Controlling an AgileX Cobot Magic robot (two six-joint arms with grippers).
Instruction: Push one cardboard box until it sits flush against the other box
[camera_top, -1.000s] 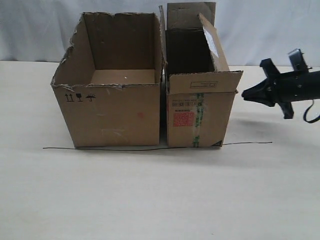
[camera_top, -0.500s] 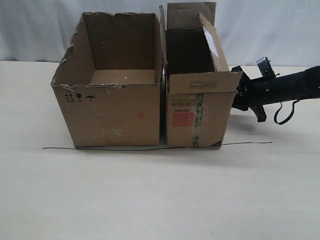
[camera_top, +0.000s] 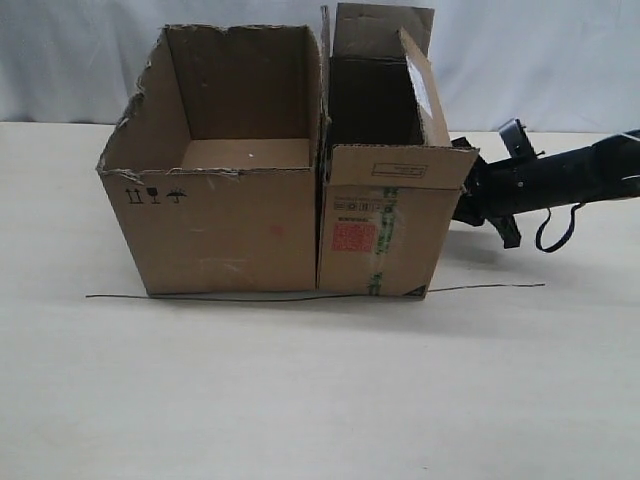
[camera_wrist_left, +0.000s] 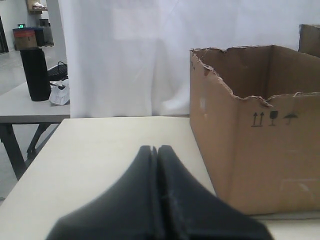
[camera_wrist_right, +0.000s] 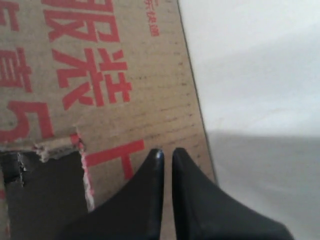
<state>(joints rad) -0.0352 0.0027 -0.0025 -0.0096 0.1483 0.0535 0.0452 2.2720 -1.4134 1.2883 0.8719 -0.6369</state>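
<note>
Pale tabletop (camera_top: 300, 400); right fingers (camera_wrist_right: 150, 200) almost together, tips against printed side of narrower box (camera_top: 380, 230); left fingers (camera_wrist_left: 135, 200) together, empty.

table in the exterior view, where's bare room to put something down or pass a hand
Free: the wide front strip of table before the thin black line, and the stretch left of the wider box. Crowded: no visible gap between it and the narrower box, whose right side the right gripper is against.

flapped carton (camera_top: 385, 225) touching torn-rimmed carton (camera_top: 225, 225).
</note>
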